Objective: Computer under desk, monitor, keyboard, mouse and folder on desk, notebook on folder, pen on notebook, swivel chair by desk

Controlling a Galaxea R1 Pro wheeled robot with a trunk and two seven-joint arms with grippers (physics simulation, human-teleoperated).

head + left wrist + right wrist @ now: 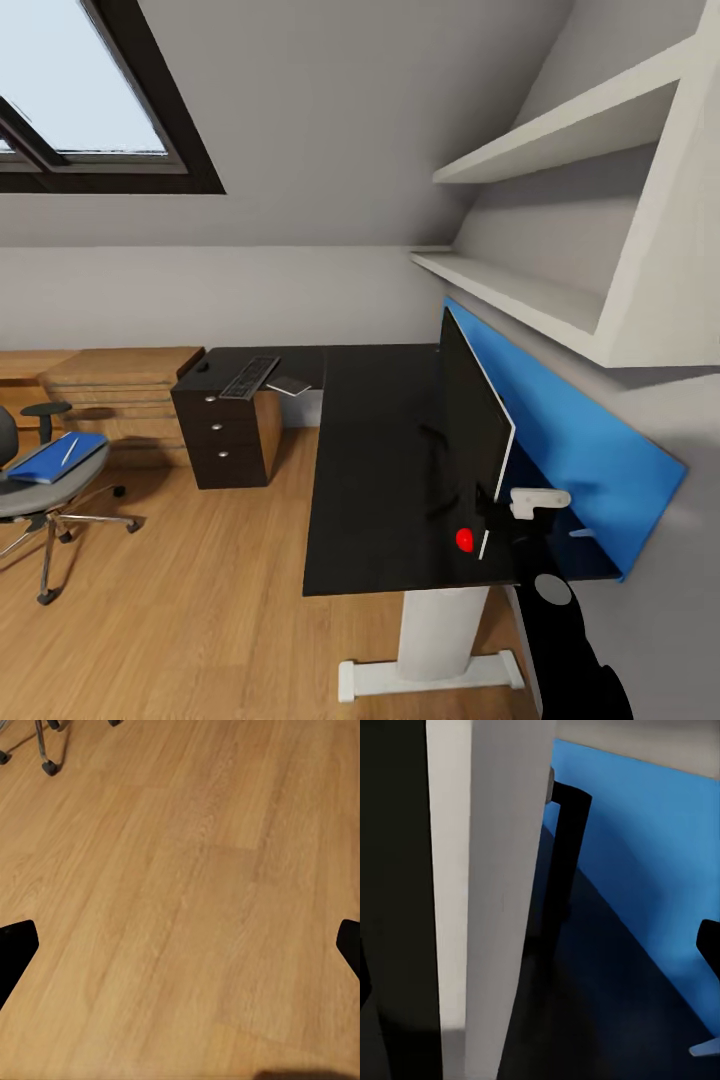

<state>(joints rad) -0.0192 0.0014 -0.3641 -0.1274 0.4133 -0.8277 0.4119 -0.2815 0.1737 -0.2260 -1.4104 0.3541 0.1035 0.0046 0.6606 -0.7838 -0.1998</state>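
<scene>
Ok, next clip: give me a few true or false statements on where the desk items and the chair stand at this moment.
1. The monitor stands on the desk. True.
2. The keyboard lies on the floor. False: it lies on the desk's far end, above the drawers.
3. The folder is on the chair seat, with a pen on it. True.
4. The chair is tucked against the desk. False: it stands apart on the wood floor.
5. The left fingers hold the mouse. False: they hang open over bare floor.
</scene>
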